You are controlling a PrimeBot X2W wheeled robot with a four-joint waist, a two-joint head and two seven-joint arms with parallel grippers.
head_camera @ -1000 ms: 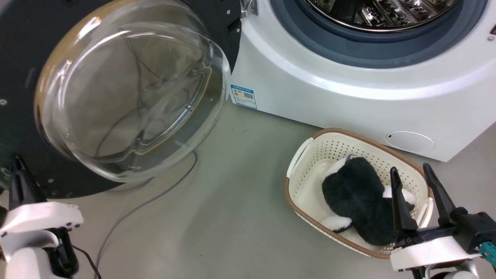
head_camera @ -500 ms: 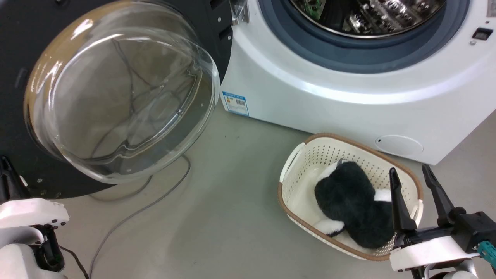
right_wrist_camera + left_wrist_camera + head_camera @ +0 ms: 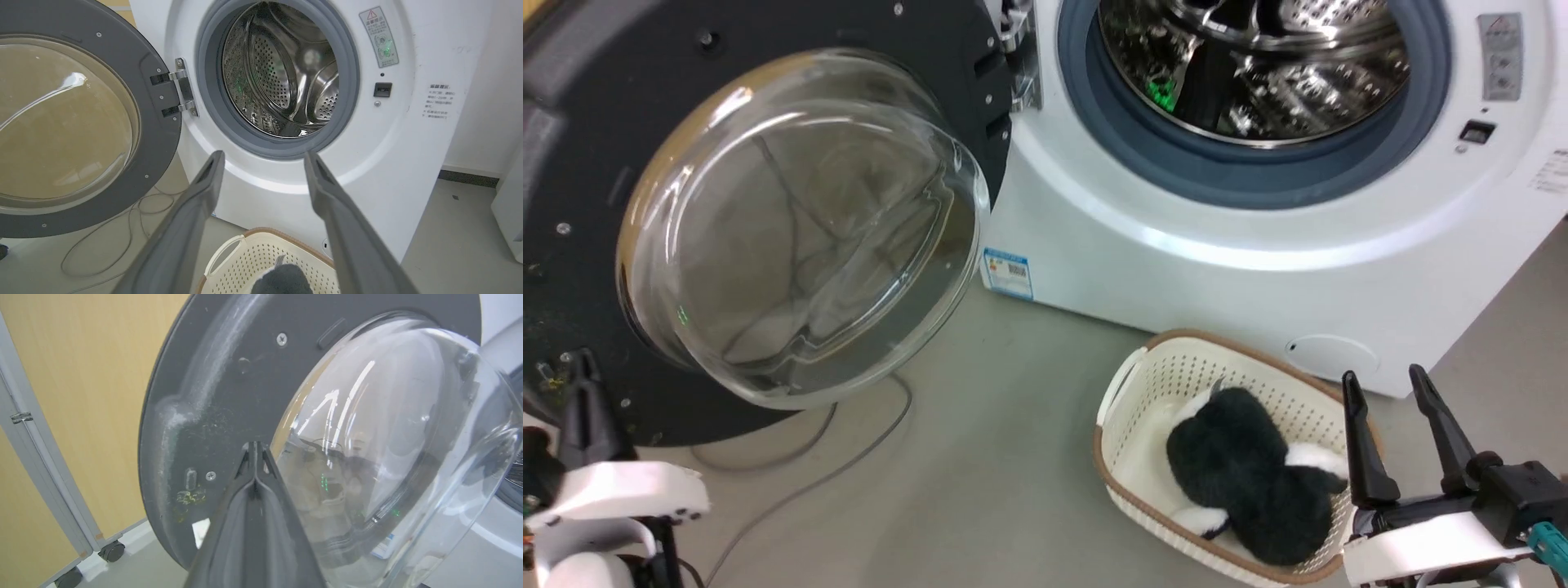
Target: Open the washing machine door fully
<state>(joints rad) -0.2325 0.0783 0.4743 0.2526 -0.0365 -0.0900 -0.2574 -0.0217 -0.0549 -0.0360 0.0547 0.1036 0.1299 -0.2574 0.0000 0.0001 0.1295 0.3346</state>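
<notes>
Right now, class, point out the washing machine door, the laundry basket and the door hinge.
washing machine door (image 3: 796,229): head view, centre of its glass bowl.
laundry basket (image 3: 1217,363): head view, perforated inner wall.
door hinge (image 3: 184,90): right wrist view, dark plate between its metal brackets.

Bright, even indoor light. White glare streaks cross the glass bowl (image 3: 388,437) of the washing machine door (image 3: 915,49); right of it the steel drum (image 3: 1258,73) glints. Soft shadow on the floor (image 3: 1013,506) beneath the door. The left gripper (image 3: 254,446) is blurred.

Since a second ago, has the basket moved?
No. The basket keeps its place below the round cap on the washer; the camera moved.
</notes>
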